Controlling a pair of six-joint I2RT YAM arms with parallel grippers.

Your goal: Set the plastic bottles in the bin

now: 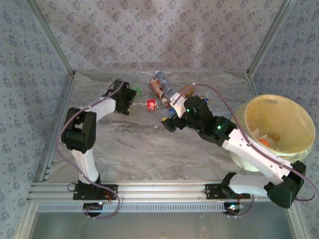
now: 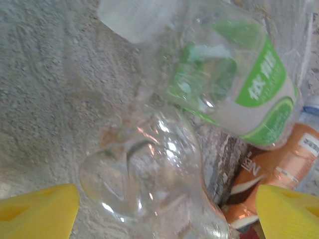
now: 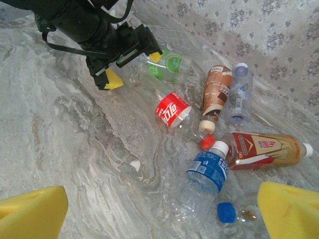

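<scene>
Yellow fingertips (image 2: 37, 211) of the left pincer (image 2: 164, 216) are seen closest, spread wide to either side of the clear bottom end of a red-labelled plastic bottle. Nothing is gripped yet. Just beyond it lies a clear bottle with a green-and-white label (image 2: 239, 84), and an orange-brown labelled bottle (image 2: 279, 169) is glimpsed at the right edge.

The right pincer (image 3: 159, 216) is likewise held wide open and empty, above a clear bottle with a blue label (image 3: 207, 172) and another with a blue cap (image 3: 226, 213). Scattered farther over the grey marbled tabletop (image 1: 139, 149) are a bottle with a red-and-gold label (image 3: 264, 148) and a small clear bottle with a pale blue cap (image 3: 238, 92).

The large round pale-yellow bin (image 1: 299, 119) is placed at the right side of the tabletop, well apart from the bottles. Something orange (image 1: 266, 142) is made out at its bottom, so a bottle or two may already be delivered, though this cannot be told for sure. Most of the task is judged to be left: seven or so bottles are yet to be picked up and carried across.
</scene>
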